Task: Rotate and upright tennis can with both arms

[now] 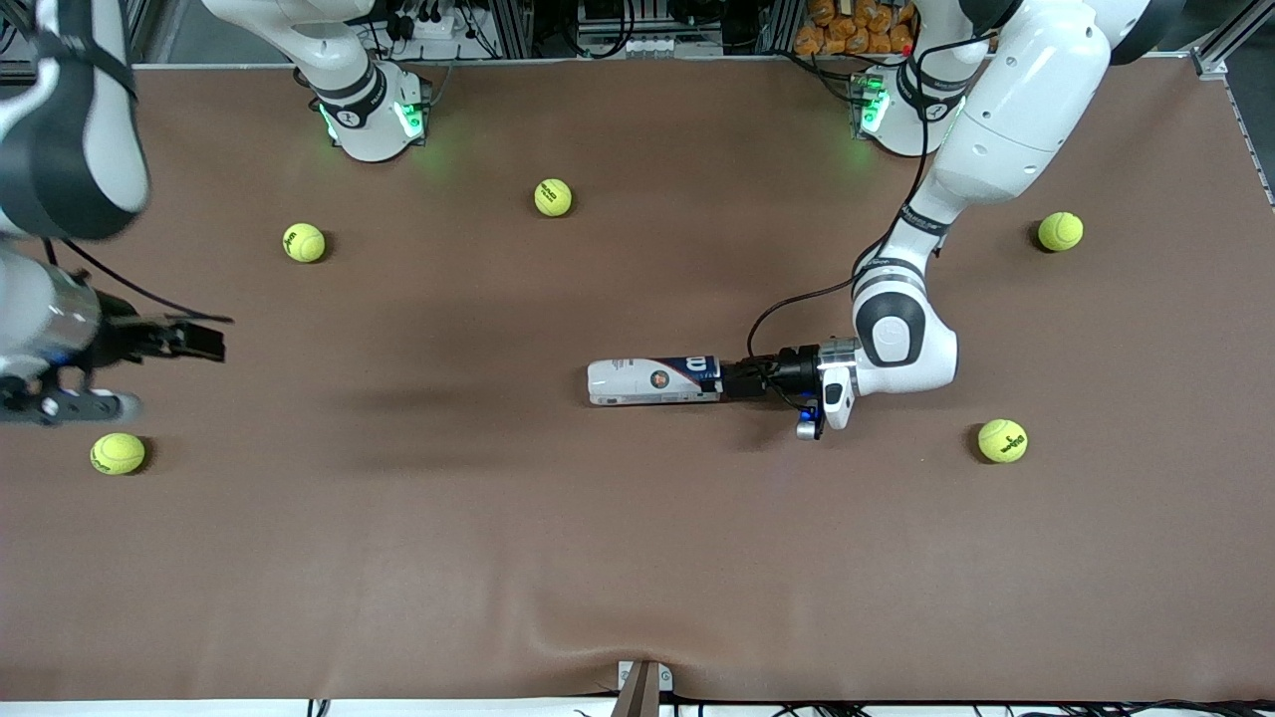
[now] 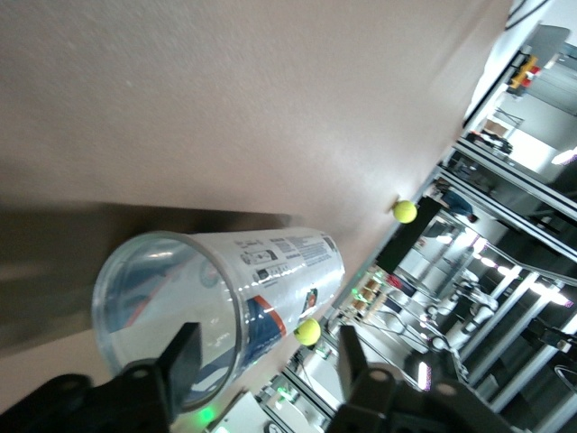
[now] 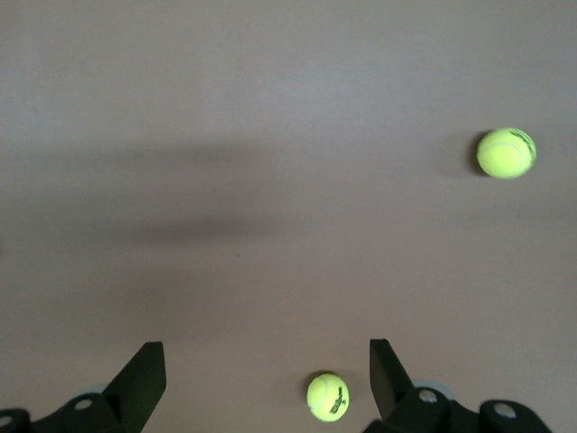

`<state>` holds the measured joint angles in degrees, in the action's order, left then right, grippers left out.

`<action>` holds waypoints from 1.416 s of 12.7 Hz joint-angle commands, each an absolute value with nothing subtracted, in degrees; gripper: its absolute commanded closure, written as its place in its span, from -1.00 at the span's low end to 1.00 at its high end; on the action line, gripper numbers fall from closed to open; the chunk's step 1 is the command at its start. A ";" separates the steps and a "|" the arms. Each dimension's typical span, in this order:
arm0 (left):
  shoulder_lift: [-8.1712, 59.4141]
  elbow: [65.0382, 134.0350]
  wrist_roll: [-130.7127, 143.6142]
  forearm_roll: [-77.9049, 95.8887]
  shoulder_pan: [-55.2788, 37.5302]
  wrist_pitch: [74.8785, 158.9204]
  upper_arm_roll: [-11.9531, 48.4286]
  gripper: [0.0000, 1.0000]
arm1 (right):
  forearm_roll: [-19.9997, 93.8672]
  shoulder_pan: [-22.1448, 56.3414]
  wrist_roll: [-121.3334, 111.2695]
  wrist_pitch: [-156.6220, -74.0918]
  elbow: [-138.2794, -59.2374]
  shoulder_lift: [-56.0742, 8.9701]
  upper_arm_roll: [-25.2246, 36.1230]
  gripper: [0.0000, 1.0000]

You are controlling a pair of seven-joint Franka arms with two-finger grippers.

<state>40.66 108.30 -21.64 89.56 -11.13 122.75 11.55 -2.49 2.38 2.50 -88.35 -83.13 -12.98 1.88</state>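
Note:
The tennis can [image 1: 652, 381] lies on its side on the brown table [image 1: 637, 558], near the middle, with its navy end toward the left arm's end. My left gripper [image 1: 742, 379] is low at that end, open. In the left wrist view the can [image 2: 270, 271] shows its clear open mouth, and my left gripper [image 2: 268, 350] straddles the rim: one finger [image 2: 185, 356] is in front of the mouth, the other outside. My right gripper [image 1: 199, 341] is open and empty, held up over the right arm's end of the table; it also shows in the right wrist view [image 3: 263, 361].
Several yellow-green tennis balls lie around: two [image 1: 304, 242] [image 1: 553, 197] toward the robot bases, one [image 1: 1060, 231] and one [image 1: 1002, 440] at the left arm's end, one [image 1: 118, 453] below my right gripper. The right wrist view shows two balls [image 3: 327, 397] [image 3: 506, 152].

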 commanded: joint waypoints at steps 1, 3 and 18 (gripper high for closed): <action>42.89 106.61 -23.99 91.93 -10.90 121.11 11.87 -0.18 | -1.41 1.85 7.73 -87.28 -86.58 -6.16 1.23 -1.00; 42.98 106.18 -23.99 94.02 -10.99 120.68 11.95 0.31 | -1.49 0.36 6.95 -87.19 -85.78 -4.14 1.93 -1.00; 37.88 74.46 37.42 47.32 -23.88 121.90 11.52 1.00 | 2.90 -5.62 1.23 -77.96 -81.12 -1.50 2.46 -1.00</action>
